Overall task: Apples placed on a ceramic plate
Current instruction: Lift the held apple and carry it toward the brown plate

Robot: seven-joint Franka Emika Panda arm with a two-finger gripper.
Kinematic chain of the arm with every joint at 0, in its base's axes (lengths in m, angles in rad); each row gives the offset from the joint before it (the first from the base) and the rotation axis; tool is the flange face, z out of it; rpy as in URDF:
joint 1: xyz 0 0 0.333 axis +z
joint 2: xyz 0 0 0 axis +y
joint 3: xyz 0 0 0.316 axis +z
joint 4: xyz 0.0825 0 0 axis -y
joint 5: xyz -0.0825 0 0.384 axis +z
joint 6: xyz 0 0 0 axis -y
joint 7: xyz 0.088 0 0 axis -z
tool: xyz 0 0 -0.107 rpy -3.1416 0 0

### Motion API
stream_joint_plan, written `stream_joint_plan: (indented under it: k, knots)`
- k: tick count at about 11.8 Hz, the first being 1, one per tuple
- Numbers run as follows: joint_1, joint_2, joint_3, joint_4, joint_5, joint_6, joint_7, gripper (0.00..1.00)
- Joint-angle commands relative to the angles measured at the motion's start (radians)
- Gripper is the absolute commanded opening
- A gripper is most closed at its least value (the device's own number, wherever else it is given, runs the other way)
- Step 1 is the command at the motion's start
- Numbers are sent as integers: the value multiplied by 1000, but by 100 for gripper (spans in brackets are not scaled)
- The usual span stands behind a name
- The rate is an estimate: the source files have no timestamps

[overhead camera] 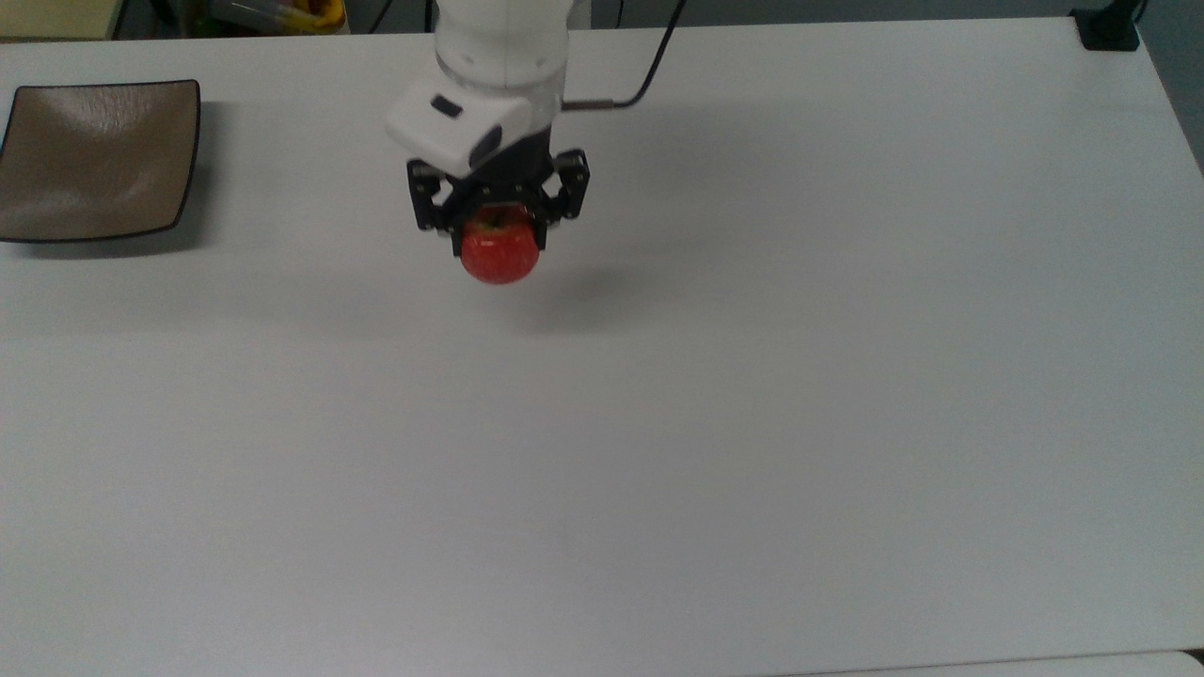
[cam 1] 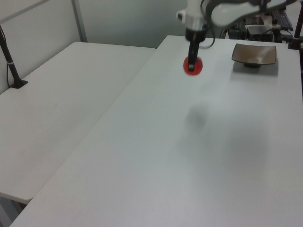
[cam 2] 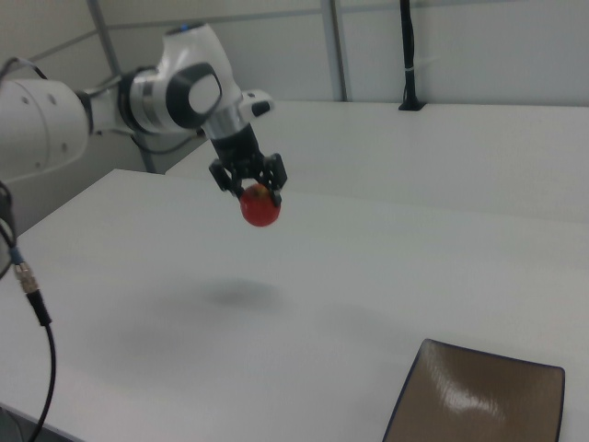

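A small glossy red apple [overhead camera: 499, 252] hangs well above the white table, held from above by my gripper [overhead camera: 497, 221], whose black fingers are shut on its two sides. The same apple [cam 1: 193, 65] and gripper [cam 1: 192, 60] appear in the left view, with the apple's shadow lower on the table. In the right view the apple [cam 2: 260, 209] hangs under the gripper [cam 2: 251, 189]. The square brownish ceramic plate [overhead camera: 94, 158] lies bare at the top view's far left, far from the apple; it is the plate [cam 1: 255, 53] at the left view's upper right and the plate [cam 2: 480, 402] at the right view's bottom.
A white table [overhead camera: 752, 423] spreads wide around the apple. A black clamp base [overhead camera: 1108, 28] sits at its corner in the top view's upper right. A second white table [cam 1: 57, 104] adjoins at the left view's left, with a black pole [cam 1: 10, 61] on it.
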Motion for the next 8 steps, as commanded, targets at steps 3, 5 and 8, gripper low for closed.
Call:
stream_joint_plan:
  k: [3, 5, 8]
  knots:
    - [-90, -247, -12, -117, 85, -192, -162, 25]
    - [-142, -303, -12, -154, 88, -206, -248, 25]
    - [-263, -320, -17, -162, 90, -206, -473, 25]
